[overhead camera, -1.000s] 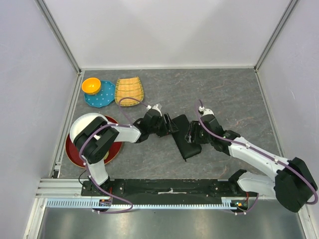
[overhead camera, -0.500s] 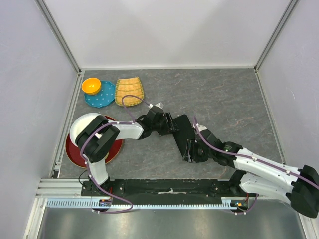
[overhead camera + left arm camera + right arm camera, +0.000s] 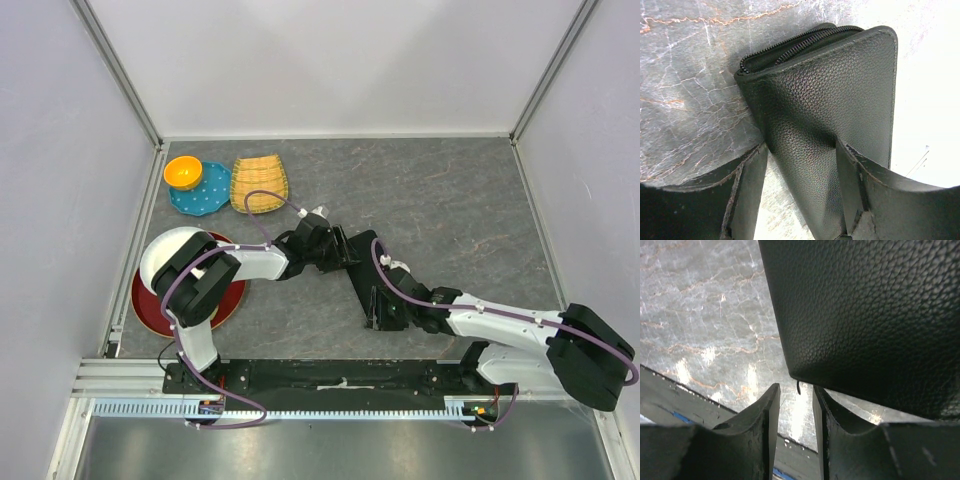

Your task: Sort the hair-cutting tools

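The flat black zip case point(image 3: 368, 268) lies slanted in the middle of the table. My left gripper point(image 3: 348, 252) holds its far end; in the left wrist view point(image 3: 800, 150) one jaw is at the left edge and the other on the top face of the leather case point(image 3: 830, 95), whose zip edge faces away. My right gripper point(image 3: 384, 308) is at the case's near end; in the right wrist view point(image 3: 795, 390) its jaws are a narrow gap apart just below the case corner point(image 3: 865, 305), with a small black tab point(image 3: 798, 387) hanging between the fingertips. The scissors and comb are out of view.
An orange bowl point(image 3: 183, 171) sits on a teal plate point(image 3: 208, 197) at the back left, beside a wicker basket point(image 3: 259, 184). A white bowl point(image 3: 168, 255) sits on a red plate point(image 3: 150, 308) at the left. The black base rail point(image 3: 340, 375) runs along the near edge.
My right gripper has moved from the case's right side down and toward me to its near end. My left gripper shifted slightly right, then stayed holding the case.
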Controlling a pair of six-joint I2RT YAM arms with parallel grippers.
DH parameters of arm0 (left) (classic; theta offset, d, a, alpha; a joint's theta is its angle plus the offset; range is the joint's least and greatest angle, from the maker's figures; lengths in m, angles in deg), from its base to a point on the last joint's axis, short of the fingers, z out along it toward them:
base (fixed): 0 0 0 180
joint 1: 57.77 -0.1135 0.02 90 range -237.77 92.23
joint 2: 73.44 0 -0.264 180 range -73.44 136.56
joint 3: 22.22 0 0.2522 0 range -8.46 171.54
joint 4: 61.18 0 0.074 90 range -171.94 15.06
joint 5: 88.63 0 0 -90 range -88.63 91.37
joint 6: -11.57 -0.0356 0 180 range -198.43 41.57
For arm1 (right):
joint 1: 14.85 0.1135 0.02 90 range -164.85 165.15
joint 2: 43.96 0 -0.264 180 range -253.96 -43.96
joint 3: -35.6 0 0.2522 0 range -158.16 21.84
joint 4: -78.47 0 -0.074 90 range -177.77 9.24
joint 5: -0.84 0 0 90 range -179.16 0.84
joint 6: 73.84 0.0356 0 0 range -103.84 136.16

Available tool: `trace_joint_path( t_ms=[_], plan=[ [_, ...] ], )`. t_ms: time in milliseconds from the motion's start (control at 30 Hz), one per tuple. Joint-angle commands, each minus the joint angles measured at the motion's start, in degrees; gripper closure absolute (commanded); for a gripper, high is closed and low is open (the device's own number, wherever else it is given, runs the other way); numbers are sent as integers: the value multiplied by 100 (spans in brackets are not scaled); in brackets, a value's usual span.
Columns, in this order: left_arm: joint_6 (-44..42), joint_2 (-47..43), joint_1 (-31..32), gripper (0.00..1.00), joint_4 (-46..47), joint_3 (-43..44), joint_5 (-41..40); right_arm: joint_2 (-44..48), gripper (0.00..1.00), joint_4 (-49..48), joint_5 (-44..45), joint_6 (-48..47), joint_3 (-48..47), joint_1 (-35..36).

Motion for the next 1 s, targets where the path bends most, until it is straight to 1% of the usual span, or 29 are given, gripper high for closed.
trace_joint_path(
  t_ms=[0, 167, 367, 400, 467, 500, 567, 700, 867, 967],
  plan=[
    [-57, 239, 85, 35, -625, -62, -179, -178, 60, -465, 415, 159, -4, 36],
    [-31, 256, 103, 35, -625, -62, -179, -179, 61, -614, 758, 370, 145, 44],
    [4, 283, 111, 35, -616, -62, -153, 172, 76, -1536, 1022, 853, 707, 106],
    [4, 283, 111, 35, -616, -71, -153, 216, 81, -1572, 1048, 889, 751, 132],
    [4, 283, 120, 35, -616, -80, -153, 313, 86, -1581, 1127, 933, 830, 141],
    [13, 283, 120, 35, -598, -88, -135, 339, 92, -1599, 1128, 959, 848, 132],
    [22, 274, 120, 35, -572, -123, -109, 453, 99, -1738, 1128, 959, 848, 150],
    [101, 221, 129, 32, -362, -255, 31, 647, 100, -1827, 1031, 924, 813, 150],
    [197, 133, 173, 27, 271, -536, 268, 832, 100, -1924, 865, 801, 638, 150],
    [276, 177, 190, 26, 622, -589, 409, 841, 100, -2046, 750, 784, 567, 150]
  ],
)
